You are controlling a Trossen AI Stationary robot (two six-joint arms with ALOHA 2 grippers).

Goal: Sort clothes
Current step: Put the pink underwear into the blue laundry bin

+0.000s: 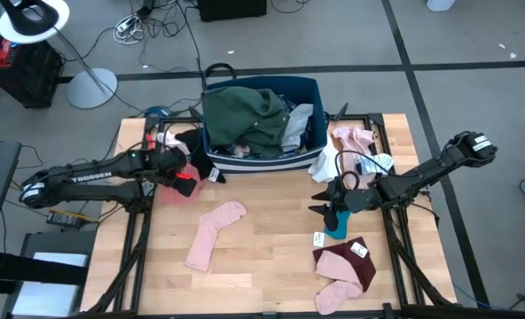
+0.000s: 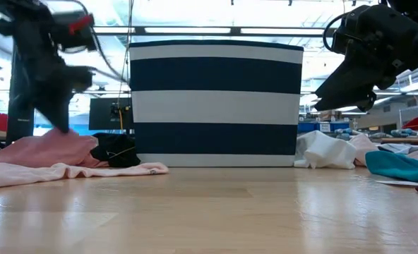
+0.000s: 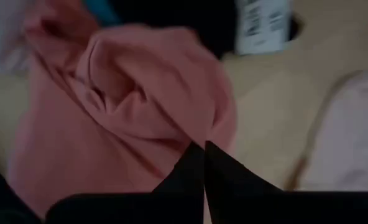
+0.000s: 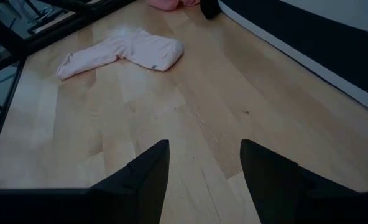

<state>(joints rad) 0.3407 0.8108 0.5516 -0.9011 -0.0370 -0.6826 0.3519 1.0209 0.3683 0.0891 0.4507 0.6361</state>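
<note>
1. Your table (image 1: 262, 266) carries the striped bin (image 1: 264, 164) at twelve o'clock, with a dark green top (image 1: 245, 113) heaped inside.
2. Your left end effector (image 1: 184, 175) sits at nine o'clock, clamped shut on the pink garment (image 3: 134, 106).
3. Your right end effector (image 1: 323, 202) hovers at three o'clock, fingers wide, holding nothing.
4. A pale pink sock (image 1: 214, 232) lies centre, apart from both.

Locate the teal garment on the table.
In the high view, the teal garment lies on the table's right side, under the right claw, just above the maroon piece.
</note>
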